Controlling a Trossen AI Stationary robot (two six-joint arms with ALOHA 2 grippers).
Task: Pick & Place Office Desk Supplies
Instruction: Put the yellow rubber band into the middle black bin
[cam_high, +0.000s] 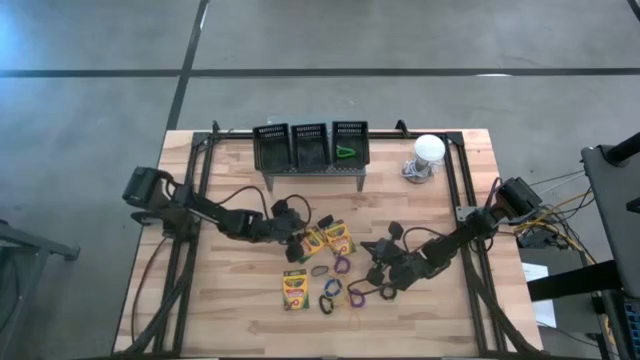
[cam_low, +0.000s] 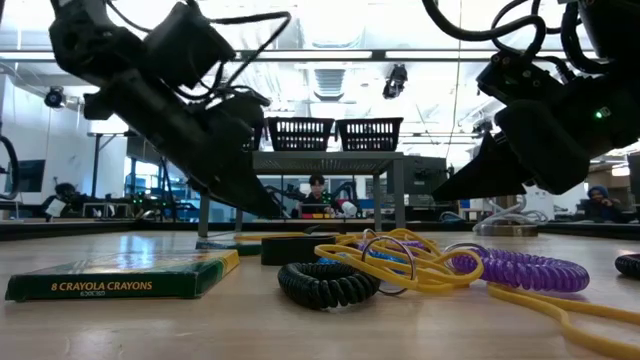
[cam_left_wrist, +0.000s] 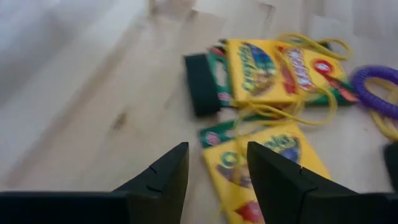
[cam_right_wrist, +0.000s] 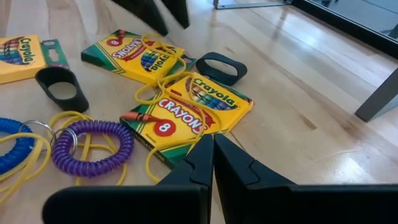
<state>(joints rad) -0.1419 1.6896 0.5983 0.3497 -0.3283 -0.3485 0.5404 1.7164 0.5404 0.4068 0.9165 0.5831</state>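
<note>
Most of the sorting looks undone. In the high view, three black mesh bins (cam_high: 310, 146) sit on a grey metal stand (cam_high: 312, 172) at twelve o'clock on the wooden table (cam_high: 230, 300). Only the right-hand bin holds anything I can make out, a small green elastic loop (cam_high: 345, 152); the other two seem to hold nothing, though their dark mesh makes that hard to tell.

The rest of the supplies lie in a loose cluster near the table's centre, toward six o'clock. Two yellow-and-green crayon boxes (cam_high: 330, 238) overlap, draped with thin yellow rubber bands (cam_right_wrist: 163, 79). A third crayon box (cam_high: 295, 288) lies alone at seven o'clock of them. Around these are a purple coiled elastic loop (cam_right_wrist: 92, 145), a blue coiled loop (cam_right_wrist: 13, 148), a black coiled loop (cam_low: 326, 283) and flat black oval bands (cam_right_wrist: 220, 67).

The left gripper (cam_left_wrist: 214, 177) hovers at nine o'clock of the paired boxes, fingers spread apart, pinching nothing. The right gripper (cam_right_wrist: 213, 163) hangs at three o'clock of the cluster, fingers pressed together, empty.

A white dome-shaped object (cam_high: 428, 152) stands at one o'clock, apart from the work.

Judged from this, one item is placed and nearly all remain.
</note>
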